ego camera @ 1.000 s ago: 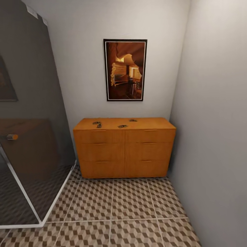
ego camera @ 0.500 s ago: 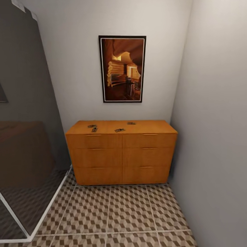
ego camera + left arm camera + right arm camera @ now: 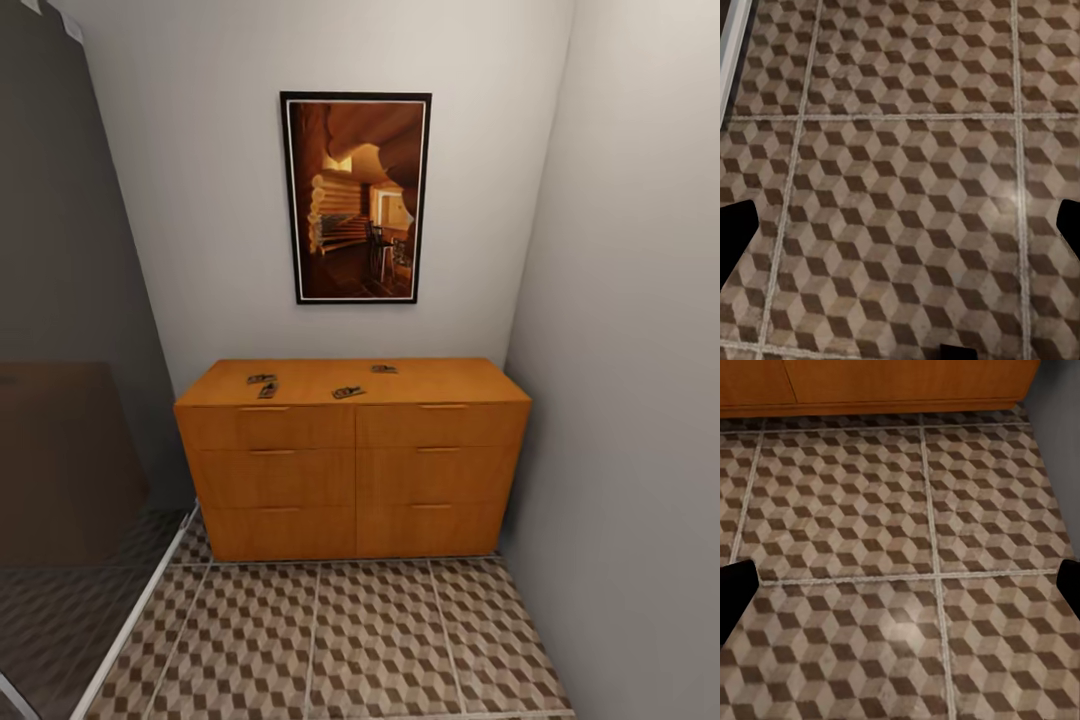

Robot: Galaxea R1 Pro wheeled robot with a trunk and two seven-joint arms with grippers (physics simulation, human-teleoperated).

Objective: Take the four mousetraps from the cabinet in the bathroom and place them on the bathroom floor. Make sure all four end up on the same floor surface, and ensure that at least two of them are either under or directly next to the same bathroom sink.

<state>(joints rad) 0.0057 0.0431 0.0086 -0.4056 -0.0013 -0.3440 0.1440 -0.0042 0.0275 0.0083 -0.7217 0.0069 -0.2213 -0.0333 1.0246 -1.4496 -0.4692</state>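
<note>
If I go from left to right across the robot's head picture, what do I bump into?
Dark glass panel → orange cabinet with four mousetraps on top: two close together, then one, then one → grey side wall.

One cabinet (image 3: pixel 352 470) stands against the wall, with six drawers in two columns of three. Four mousetraps (image 3: pixel 349 392) lie on its top: two close together near the left end (image 3: pixel 261 379) (image 3: pixel 268 391), one near the middle front, and one farther back (image 3: pixel 384 369). One framed picture (image 3: pixel 355 197) hangs above. One glass panel (image 3: pixel 70 400) stands at the left. The floor (image 3: pixel 330 640) is tiled.
</note>
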